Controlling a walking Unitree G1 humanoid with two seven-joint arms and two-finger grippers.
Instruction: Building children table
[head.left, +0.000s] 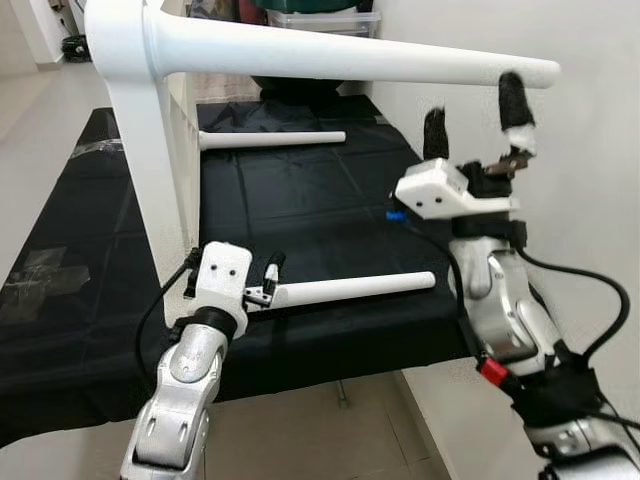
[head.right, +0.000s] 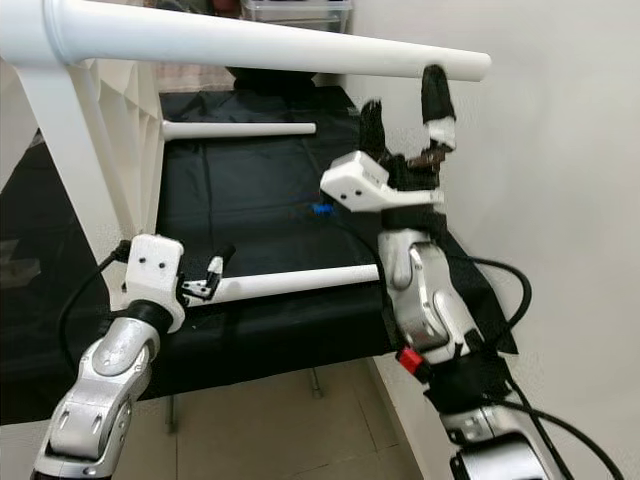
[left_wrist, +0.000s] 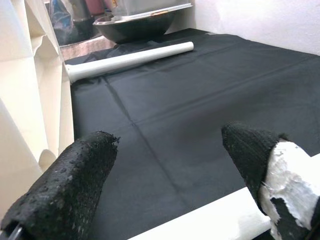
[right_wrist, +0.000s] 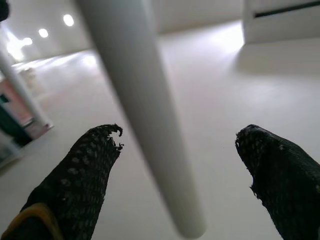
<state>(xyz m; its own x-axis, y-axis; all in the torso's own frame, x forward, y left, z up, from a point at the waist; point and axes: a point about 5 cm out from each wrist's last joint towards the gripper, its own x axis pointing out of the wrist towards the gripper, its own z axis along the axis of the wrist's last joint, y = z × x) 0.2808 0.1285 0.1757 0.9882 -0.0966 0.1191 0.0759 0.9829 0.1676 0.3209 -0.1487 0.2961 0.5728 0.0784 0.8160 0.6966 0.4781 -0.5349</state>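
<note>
Left eye view: we see the white children table (head.left: 150, 170) on its side on the black-draped desk (head.left: 300, 200), top cut off. Right hand (head.left: 478, 118) gapes wide below the raised leg (head.left: 350, 60), gripping nothing. Left hand (head.left: 262, 290) sits open beside the near leg (head.left: 350, 290); contact unclear.

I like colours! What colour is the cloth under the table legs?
Black cloth, clearest in the left eye view.

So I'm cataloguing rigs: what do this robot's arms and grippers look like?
Both arms are silver jointed metal, with black cables looping along them. Each wrist carries a white boxy housing. The left gripper and right gripper each have two long black textured fingers; one right finger is wrapped in white tape. The right arm shows a small red part and black wrapping lower down.
</note>
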